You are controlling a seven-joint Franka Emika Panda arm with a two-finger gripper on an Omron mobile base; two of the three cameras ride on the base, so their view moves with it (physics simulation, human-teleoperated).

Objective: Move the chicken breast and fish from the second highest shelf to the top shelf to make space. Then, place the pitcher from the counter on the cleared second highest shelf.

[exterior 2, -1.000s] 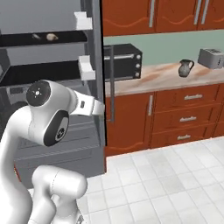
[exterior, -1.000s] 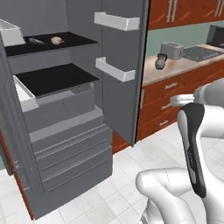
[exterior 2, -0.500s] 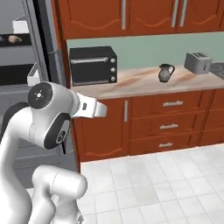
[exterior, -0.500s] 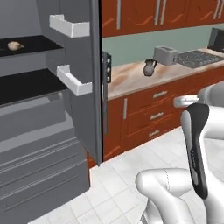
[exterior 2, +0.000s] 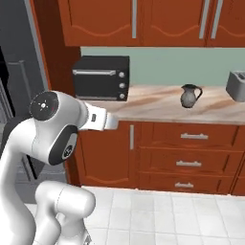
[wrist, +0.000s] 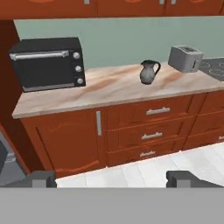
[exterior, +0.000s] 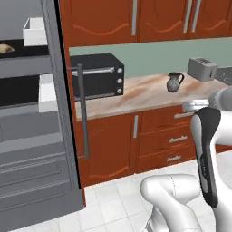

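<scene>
The dark pitcher [wrist: 148, 71] stands upright on the marbled counter [wrist: 109, 89], between a black toaster oven and a silver toaster; it also appears as the pitcher [exterior: 174, 82] and the pitcher [exterior 2: 190, 95]. My gripper [wrist: 112, 179] is open and empty, well back from the counter, with its fingertips [wrist: 41, 178] wide apart. In the open fridge at far left, the tan chicken breast [exterior: 4, 48] lies on the top shelf [exterior: 25, 53]. The second highest shelf [exterior: 18, 90] below it looks bare. The fish is out of view.
The fridge door [exterior: 63, 113] with white bins [exterior: 35, 31] stands open between fridge and counter. A toaster oven [wrist: 48, 63] and toaster [wrist: 185, 58] flank the pitcher. Wooden drawers [wrist: 148, 127] sit below the counter, over white floor tiles [exterior 2: 158, 210].
The whole picture has shifted: the base has swung right, away from the fridge and toward the counter, so the pitcher now sits near the middle. The gripper has stayed open.
</scene>
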